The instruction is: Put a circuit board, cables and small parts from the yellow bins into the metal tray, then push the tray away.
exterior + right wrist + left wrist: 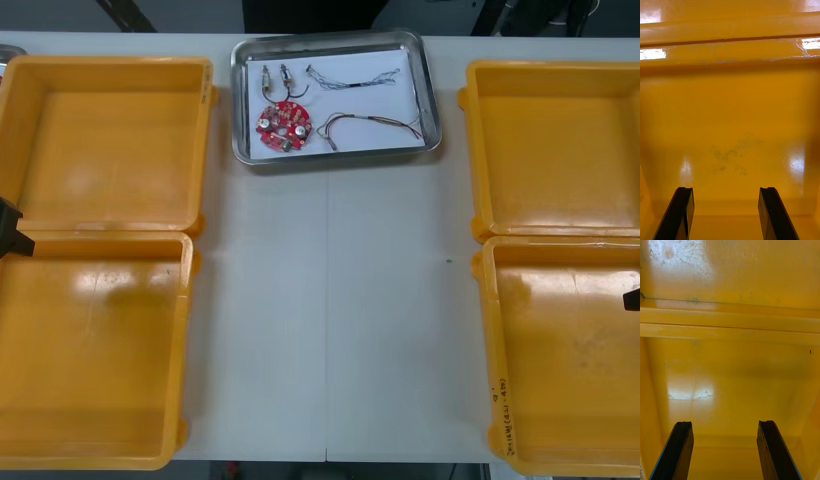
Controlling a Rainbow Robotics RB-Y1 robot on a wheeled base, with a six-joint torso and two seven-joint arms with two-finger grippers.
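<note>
The metal tray stands at the table's far edge, between the far bins. On its white inside lie a round red circuit board, small metal parts, a thin twisted cable and a red and yellow cable. My left gripper is open over the bare floor of the near left yellow bin; a bit of it shows at the table's left edge. My right gripper is open above the near right yellow bin, and its tip shows at the right edge.
The far left bin and the far right bin hold nothing. A wide strip of bare white table runs between the bins, from the tray to the near edge.
</note>
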